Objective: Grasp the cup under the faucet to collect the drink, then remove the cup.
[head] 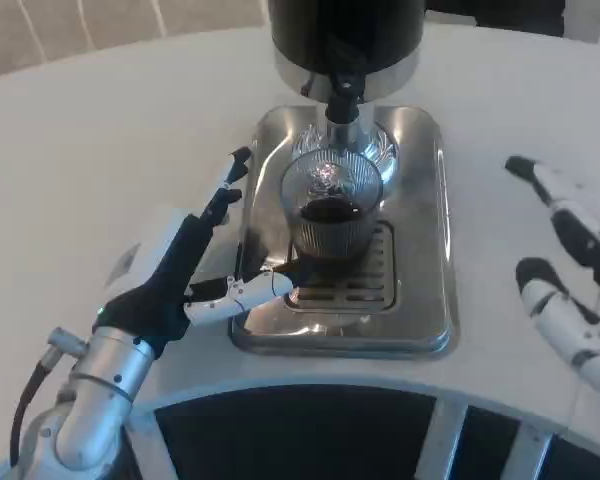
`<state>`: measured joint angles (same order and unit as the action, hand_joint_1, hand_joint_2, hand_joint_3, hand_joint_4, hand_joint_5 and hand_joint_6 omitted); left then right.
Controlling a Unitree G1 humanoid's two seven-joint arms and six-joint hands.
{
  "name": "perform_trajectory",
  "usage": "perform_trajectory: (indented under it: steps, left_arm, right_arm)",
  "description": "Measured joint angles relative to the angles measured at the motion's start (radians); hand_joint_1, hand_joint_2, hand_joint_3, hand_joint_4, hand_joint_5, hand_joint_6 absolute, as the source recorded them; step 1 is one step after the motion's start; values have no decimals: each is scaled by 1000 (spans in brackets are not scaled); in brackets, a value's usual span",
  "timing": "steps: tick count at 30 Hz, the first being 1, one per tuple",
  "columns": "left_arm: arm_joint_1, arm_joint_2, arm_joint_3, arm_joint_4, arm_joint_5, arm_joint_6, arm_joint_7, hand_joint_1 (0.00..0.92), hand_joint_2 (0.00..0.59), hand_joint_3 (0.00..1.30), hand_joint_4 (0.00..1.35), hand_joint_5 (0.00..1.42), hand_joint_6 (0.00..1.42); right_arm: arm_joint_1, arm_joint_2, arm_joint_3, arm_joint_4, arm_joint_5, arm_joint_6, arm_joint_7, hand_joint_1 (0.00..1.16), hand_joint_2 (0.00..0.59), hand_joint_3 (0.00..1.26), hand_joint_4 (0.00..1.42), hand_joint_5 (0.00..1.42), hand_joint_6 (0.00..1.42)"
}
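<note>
So the cup (330, 210) is sitting on the metal drip tray (425, 230), right under the faucet (342, 95) of the black drink dispenser (345, 30) at the far edge of the table (100, 150). It's a clear ribbed glass and there's dark drink pooling in the lower part of it, with a shiny reflection at the rim. It's standing upright, roughly in the middle of the tray, on the far part of the slotted grate (365, 275).

The left hand (205, 265) is reaching in from the near left corner of the table, with the silver forearm (95, 385) coming up from the bottom edge. Its fingers are spread apart and holding nothing right now: one long finger (230, 180) is pointing up along the tray's left rim, and another (250, 292) is stretching across the near left part of the tray toward the base of the cup. That lower fingertip is looking very close to the glass, but I honestly can't tell if it's touching or just beside it.

The right hand (570, 270) is hanging out near the right edge of the table, well apart from the tray, fingers apart and nothing in it, moving in the air above the white surface.
</note>
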<state>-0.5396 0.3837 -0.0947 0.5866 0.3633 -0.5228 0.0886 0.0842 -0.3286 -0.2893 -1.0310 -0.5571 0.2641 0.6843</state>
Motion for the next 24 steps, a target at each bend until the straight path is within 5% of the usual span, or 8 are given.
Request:
perform_trajectory:
  steps: [10,24]
  left_arm:
    - [-104,-17,-19,123,0,-52,0,369,84,45,0,159,200]
    - [-210,-40,-48,253,-5,-155,-44,371,85,31,0,164,211]
  right_arm:
    - [119,189,3,-1,-49,-182,112,0,586,6,0,0,0]
    - [189,331,-70,-1,-48,-314,177,0,586,14,0,0,0]
